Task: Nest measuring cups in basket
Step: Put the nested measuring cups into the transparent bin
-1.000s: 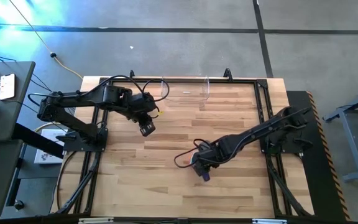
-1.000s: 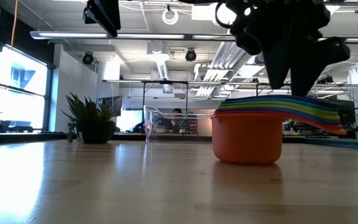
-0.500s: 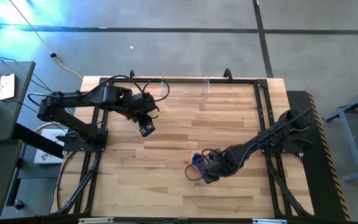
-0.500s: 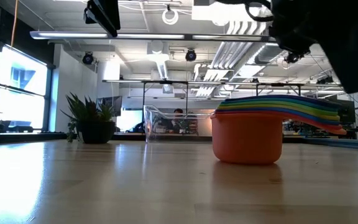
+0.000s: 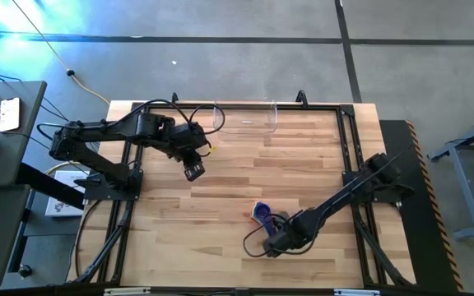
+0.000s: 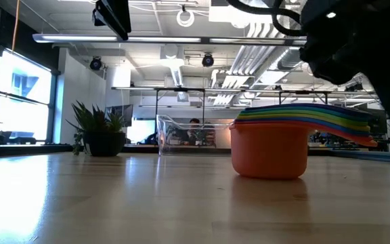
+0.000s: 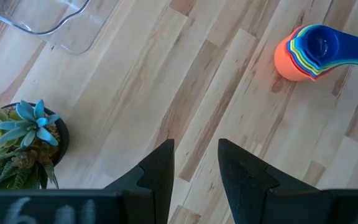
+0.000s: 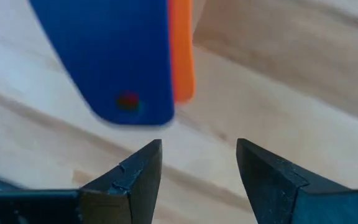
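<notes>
The nested stack of measuring cups (image 5: 262, 212) was found on the wooden table (image 5: 220, 247), at roughly 5 o'clock from the table's centre in the high view, well apart from the clear basket (image 5: 245, 117), which stood at the 12 o'clock edge. In the left wrist view the stack (image 7: 309, 51) was seen with the orange cup outermost and the blue cup innermost, the handles fanned together to one side. No cup was seen in the basket.

The right gripper (image 5: 276, 240) was placed just beside the stack, at its 5 o'clock. In the right wrist view its jaws were parted, with nothing between them; the blue handle (image 8: 114, 62) and the orange handle (image 8: 182, 53) lay just ahead of the fingertips, untouched.

The left gripper (image 5: 193, 170) was held above the table at about 10 o'clock from centre, jaws apart and empty, near a small potted succulent (image 7: 17, 146).

Judgement: the cups appear to be light, stiff, smooth plastic. A loose stack is likely to separate or tilt if lifted by one handle alone. A pinch across the bundled handles near the bowls is thought best.
</notes>
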`<action>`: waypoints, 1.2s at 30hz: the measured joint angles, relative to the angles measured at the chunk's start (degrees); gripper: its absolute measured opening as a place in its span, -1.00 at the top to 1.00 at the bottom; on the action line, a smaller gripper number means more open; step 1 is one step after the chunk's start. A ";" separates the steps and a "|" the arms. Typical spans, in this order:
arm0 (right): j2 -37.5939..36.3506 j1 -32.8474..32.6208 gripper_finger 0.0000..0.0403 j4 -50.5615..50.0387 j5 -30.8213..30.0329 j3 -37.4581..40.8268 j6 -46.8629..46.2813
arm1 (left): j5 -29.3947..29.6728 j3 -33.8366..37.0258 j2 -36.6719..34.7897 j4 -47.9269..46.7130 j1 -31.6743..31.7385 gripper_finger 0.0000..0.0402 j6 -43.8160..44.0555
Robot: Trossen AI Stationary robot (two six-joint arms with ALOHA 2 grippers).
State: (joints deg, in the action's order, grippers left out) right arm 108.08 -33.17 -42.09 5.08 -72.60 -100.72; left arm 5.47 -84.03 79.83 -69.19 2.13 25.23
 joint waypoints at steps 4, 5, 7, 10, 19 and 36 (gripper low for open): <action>0.03 0.19 0.02 -0.25 -4.56 0.00 -0.69 | 0.03 0.00 0.00 0.00 0.02 0.44 0.00; 0.03 0.32 0.02 -0.72 -5.33 0.00 -1.07 | 0.05 -0.02 0.00 0.00 0.01 0.44 0.00; 0.03 0.54 0.02 -0.83 -5.89 0.00 -1.26 | 0.05 0.00 0.00 0.00 0.01 0.44 0.00; 0.03 0.91 0.02 -0.83 -6.38 0.00 -1.22 | 0.05 -0.02 0.00 -0.02 0.01 0.44 0.00; 0.03 3.51 0.02 -1.59 -8.24 0.00 -0.56 | 0.07 0.00 0.00 -0.04 0.02 0.44 -0.94; 0.03 15.17 0.02 -3.58 -8.07 0.00 14.59 | 0.08 0.00 0.00 -0.07 0.02 0.44 -2.88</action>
State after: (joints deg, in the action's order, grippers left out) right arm 108.12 -18.00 -45.66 -2.98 -72.60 -86.13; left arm 5.55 -84.03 79.83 -69.25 2.15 22.36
